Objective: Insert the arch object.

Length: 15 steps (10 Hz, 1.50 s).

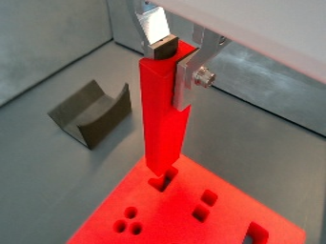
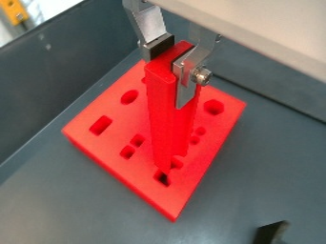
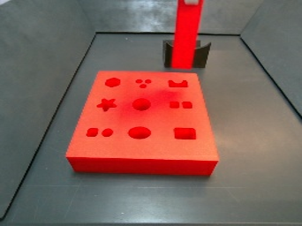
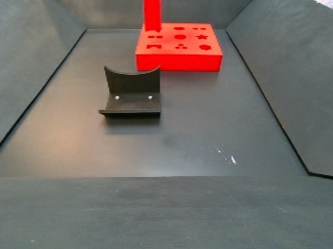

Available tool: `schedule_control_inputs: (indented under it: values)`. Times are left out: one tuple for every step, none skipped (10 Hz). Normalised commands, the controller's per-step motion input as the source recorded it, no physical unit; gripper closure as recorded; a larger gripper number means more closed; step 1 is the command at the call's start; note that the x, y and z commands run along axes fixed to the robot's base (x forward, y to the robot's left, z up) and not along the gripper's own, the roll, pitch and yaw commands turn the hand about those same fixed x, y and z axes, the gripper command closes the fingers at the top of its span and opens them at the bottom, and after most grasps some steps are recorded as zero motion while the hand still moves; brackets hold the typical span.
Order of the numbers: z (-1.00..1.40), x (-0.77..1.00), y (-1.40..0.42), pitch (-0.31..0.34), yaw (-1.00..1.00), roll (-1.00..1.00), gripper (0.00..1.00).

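My gripper (image 1: 173, 63) is shut on the top of a tall thin red bar (image 1: 163, 124), which hangs upright; both wrist views show it (image 2: 173, 61). The bar's lower end hangs above a small hole (image 1: 162, 181) near one edge of the flat red board (image 2: 109, 124) with shaped holes. In a side view the bar (image 3: 189, 26) rises out of frame by the board's (image 3: 141, 146) far right corner. It also shows in a side view (image 4: 151, 19) over the board (image 4: 182, 60). The small dark arch object is in view. The gripper is out of frame in both side views, but for a fingertip at the top of one.
The dark fixture (image 4: 130, 93) stands on the grey floor apart from the board, in front of it in a side view. It shows beside the bar in a wrist view (image 1: 90, 114) and behind the bar in a side view (image 3: 200, 55). Grey walls enclose the floor.
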Motion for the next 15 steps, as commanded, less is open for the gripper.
schedule_control_inputs:
  values:
    - [-0.31,0.2,0.08,-0.066,0.66,-0.16,1.0]
    - [-0.27,0.13,0.14,-0.061,0.66,-0.13,1.0]
    - [-0.16,0.07,0.13,-0.046,0.61,-0.09,1.0]
    - [-0.07,-0.03,0.0,0.0,0.07,-0.02,1.0]
    - [-0.02,0.0,0.0,0.0,0.0,0.0,1.0]
    - [-0.19,-0.09,-0.21,0.0,-0.06,0.16,1.0]
    - [-0.22,-0.13,-0.15,0.0,-0.21,0.16,1.0]
    - [-0.2,-0.12,-0.1,0.0,-0.23,0.12,1.0]
    - [-0.05,-0.01,-0.05,-0.004,-0.13,0.04,1.0]
    - [-0.07,0.0,0.0,-0.016,-0.08,0.03,1.0]
    - [-0.07,0.0,0.0,-0.007,-0.09,0.06,1.0]
    - [-0.09,0.0,0.0,0.0,-0.05,0.07,1.0]
    - [-0.13,0.01,0.0,-0.001,0.0,0.05,1.0]
    - [-0.16,0.1,0.0,-0.003,0.0,0.04,1.0]
    - [-0.22,0.15,0.0,-0.003,0.0,0.07,1.0]
